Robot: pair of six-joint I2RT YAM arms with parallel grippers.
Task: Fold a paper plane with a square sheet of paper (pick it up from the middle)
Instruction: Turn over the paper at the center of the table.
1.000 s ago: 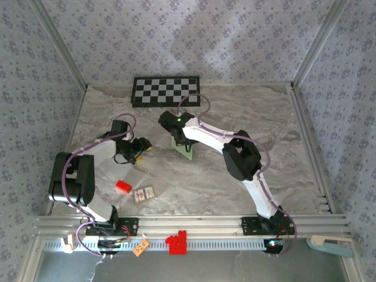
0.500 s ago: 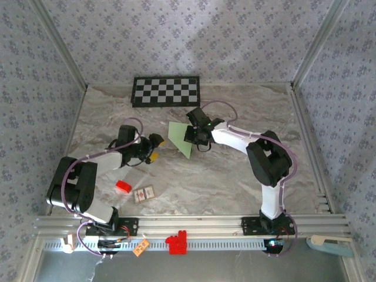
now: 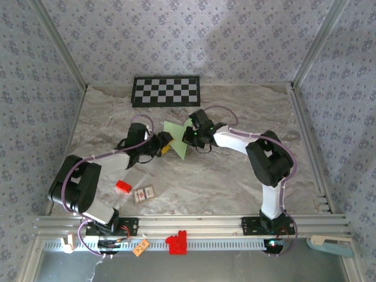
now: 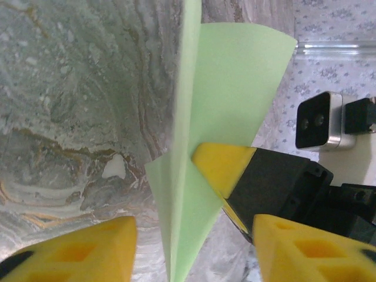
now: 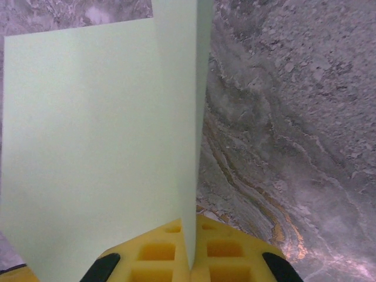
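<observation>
I had the right arm's (image 3: 235,140) jaws closed on the pale green paper (image 3: 175,137), pinching it along its folded edge. In the right wrist view the two yellow fingertips (image 5: 155,254) met on the fold, and the paper stood up from them.

As far as I could tell, the paper was held on edge clear of the worktop (image 3: 235,182). It was over the middle of the surface, a little near of the black-and-white checkerboard panel (image 3: 165,91) that lay at the far edge. The paper was folded into a long shape with a centre crease and narrowed to a point at one end.

The left arm's (image 3: 108,157) jaws were open. In the left wrist view their yellow fingers (image 4: 76,249) stood one on each side of the paper's narrow end, with a gap on both sides. Just past them, one yellow fingertip of the right arm pressed against the paper's face.

From above, the two arms met at the paper, one from the left and one from the right. At the near left a small red block (image 3: 123,187) and a small printed card (image 3: 144,193) lay on the worktop just beside each other, well apart from the paper.
</observation>
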